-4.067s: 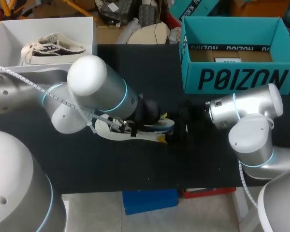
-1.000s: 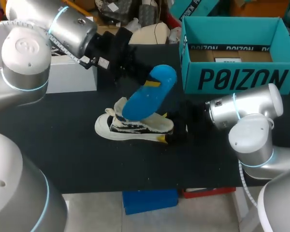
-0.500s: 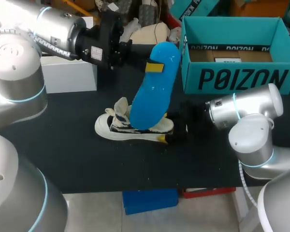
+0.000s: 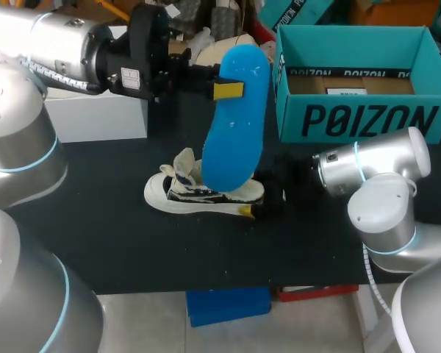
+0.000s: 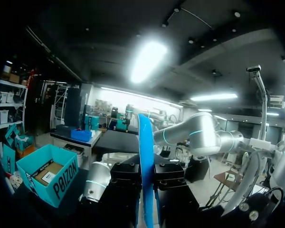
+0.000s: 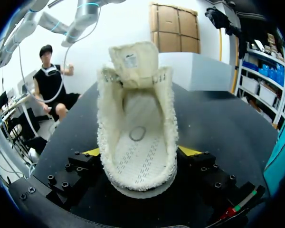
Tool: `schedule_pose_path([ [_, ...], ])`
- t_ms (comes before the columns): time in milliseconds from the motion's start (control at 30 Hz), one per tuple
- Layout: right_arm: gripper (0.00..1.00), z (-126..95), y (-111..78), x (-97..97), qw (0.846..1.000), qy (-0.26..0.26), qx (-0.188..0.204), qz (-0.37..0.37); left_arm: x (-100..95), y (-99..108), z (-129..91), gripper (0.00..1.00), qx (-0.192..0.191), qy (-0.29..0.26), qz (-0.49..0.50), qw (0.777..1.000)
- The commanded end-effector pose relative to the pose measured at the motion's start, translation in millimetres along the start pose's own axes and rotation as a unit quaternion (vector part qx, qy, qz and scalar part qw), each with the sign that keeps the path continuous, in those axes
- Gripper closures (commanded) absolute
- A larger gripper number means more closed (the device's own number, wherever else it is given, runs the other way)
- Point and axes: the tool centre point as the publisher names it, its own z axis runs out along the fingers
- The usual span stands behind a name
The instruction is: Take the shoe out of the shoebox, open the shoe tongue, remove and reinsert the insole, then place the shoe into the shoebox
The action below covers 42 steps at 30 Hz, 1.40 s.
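Observation:
A cream and black shoe (image 4: 204, 193) stands upright on the black table, its tongue (image 6: 134, 58) folded open and its inside bare. My right gripper (image 4: 263, 197) holds the heel end, a yellow tip pressed on each side (image 6: 140, 152). The blue insole (image 4: 235, 121) stands almost upright above the shoe, its lower end near the opening. My left gripper (image 4: 208, 79) is shut on its upper part with a yellow fingertip showing. In the left wrist view the insole (image 5: 146, 161) shows edge-on between the black fingers (image 5: 125, 173).
The teal shoebox (image 4: 425, 44) stands open at the back right, a paper slip on its floor. A white box (image 4: 95, 114) sits at the back left, mostly behind my left arm. Bare black table lies in front of the shoe.
My left arm has lifted the insole out of the shoe and tipped it more upright, drawing back to the left. The right gripper and the shoe have stayed put.

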Motion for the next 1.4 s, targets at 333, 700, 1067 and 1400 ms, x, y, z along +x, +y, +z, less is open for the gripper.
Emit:
schedule_pose_path([
  [333,1.00,0,-3.3,-1.7,1.000,0.001,0.000,0.001,14.3,-27,8,1.00,0.036,0.002,-0.053,0.998],
  [700,1.00,0,-3.3,-1.7,1.000,0.001,0.000,0.001,64.1,-106,23,1.00,0.050,0.003,-0.083,0.995],
  [1067,1.00,0,-3.3,-1.7,1.000,0.001,0.000,0.001,90.5,-117,15,1.00,0.093,0.000,-0.140,0.986],
  [1400,0.95,0,-3.3,-1.7,1.000,0.001,0.000,0.001,91.5,-118,13,1.00,0.098,-0.004,-0.133,0.986],
])
